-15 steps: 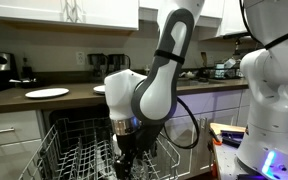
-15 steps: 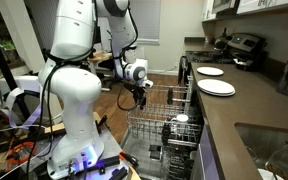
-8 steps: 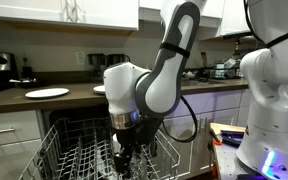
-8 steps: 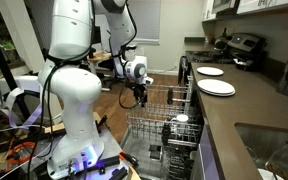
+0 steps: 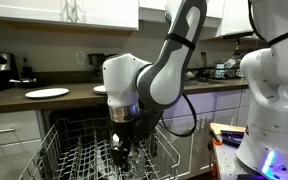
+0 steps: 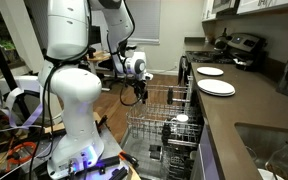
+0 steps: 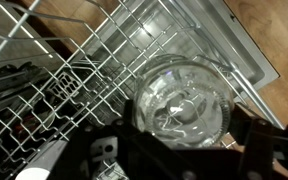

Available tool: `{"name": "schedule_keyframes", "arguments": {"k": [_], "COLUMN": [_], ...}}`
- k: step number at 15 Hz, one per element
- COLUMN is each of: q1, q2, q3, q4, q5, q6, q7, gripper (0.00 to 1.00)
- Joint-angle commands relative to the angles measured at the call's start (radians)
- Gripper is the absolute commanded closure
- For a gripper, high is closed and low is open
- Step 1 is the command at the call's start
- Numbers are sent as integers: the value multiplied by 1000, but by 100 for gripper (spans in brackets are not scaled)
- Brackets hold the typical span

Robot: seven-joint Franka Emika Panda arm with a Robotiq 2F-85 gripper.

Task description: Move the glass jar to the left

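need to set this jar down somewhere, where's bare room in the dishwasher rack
Barest: the flat wire grid of the dishwasher rack beyond the glass jar, toward the rack's outer rim. Crowded: the upright tine rows beside the jar, and the dark items past them at the left edge of the wrist view.

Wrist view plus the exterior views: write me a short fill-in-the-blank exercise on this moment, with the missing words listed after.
1. In the wrist view the glass jar shows a rim that is ____ in shape.
2. The tool hangs over the wire rack of an open ____.
3. In an exterior view, ____ white plates lie on the counter.
Missing words: round; dishwasher; two.
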Motion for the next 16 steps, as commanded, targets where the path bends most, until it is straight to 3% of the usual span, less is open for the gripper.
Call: {"name": "schedule_keyframes", "arguments": {"k": [1, 5, 6, 16], "q1": [-28, -30, -30, -5], "q2": [-7, -15, -15, -81], "q3": [27, 30, 30, 29], "q4": [1, -6, -7, -15], "q5": [-16, -16, -16, -87], "q6": [-9, -13, -13, -92], "q7": [11, 11, 11, 85], "gripper": [14, 14, 39, 39]}}
